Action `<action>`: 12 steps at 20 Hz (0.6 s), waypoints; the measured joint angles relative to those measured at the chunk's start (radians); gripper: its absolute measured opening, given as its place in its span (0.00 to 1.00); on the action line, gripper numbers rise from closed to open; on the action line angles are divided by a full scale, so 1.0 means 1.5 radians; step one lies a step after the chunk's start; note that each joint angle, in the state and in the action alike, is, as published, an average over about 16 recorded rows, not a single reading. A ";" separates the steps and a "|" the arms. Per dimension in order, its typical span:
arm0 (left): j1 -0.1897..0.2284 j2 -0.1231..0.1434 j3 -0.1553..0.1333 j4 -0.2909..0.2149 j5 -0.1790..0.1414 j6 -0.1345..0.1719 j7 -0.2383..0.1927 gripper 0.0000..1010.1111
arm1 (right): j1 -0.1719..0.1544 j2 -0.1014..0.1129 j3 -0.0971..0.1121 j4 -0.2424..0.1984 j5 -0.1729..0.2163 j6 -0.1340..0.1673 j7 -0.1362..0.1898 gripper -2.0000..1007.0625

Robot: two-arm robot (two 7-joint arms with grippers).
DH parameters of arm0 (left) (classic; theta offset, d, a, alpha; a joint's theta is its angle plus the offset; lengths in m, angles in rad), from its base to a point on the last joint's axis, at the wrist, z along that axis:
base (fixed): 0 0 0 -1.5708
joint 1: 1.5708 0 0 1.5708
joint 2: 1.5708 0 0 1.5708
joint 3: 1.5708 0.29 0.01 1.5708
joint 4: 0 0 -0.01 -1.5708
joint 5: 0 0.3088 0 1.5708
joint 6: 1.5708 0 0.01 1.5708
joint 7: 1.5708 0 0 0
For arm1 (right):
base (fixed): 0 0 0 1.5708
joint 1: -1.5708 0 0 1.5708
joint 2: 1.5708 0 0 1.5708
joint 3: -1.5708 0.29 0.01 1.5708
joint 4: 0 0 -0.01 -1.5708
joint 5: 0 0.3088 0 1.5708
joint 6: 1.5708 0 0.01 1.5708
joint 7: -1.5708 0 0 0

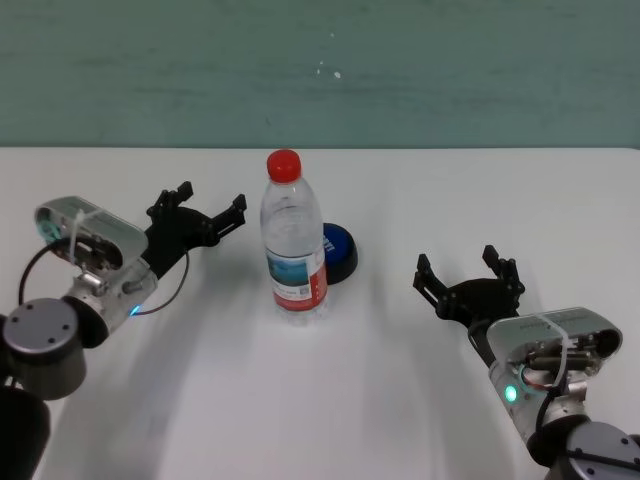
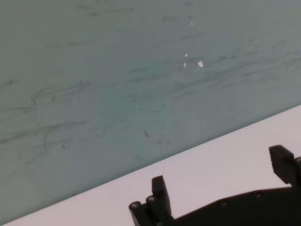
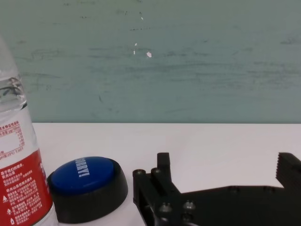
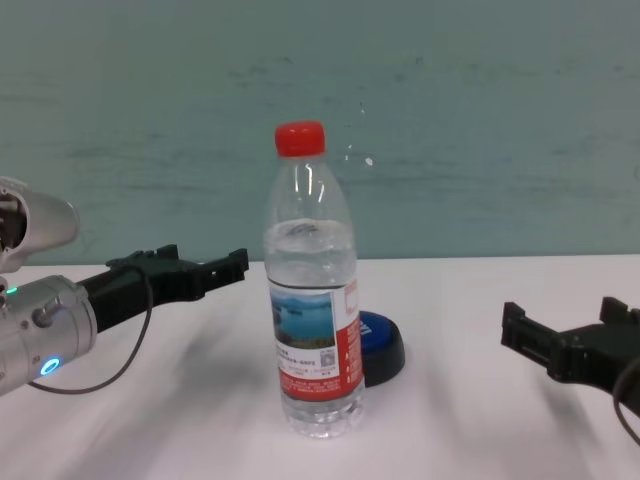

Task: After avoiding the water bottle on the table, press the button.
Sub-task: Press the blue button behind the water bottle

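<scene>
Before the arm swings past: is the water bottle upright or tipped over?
Upright. The water bottle stands on its base on the table, red cap on top, with the button just behind it.

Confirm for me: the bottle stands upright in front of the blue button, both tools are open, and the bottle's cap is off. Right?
Not quite. The water bottle has its red cap screwed on, as the chest view shows. The rest holds: it stands upright in front of the button, and the left tool and right tool are both open.
</scene>
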 joint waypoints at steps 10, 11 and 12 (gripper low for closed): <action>-0.037 -0.002 0.003 0.060 0.005 -0.025 -0.023 0.99 | 0.000 0.000 0.000 0.000 0.000 0.000 0.000 1.00; -0.039 -0.002 0.004 0.063 0.005 -0.028 -0.026 0.99 | 0.000 0.000 0.000 0.000 0.000 0.000 0.000 1.00; -0.041 -0.001 0.005 0.066 0.005 -0.030 -0.029 0.99 | 0.000 0.000 0.000 0.000 0.000 0.000 0.000 1.00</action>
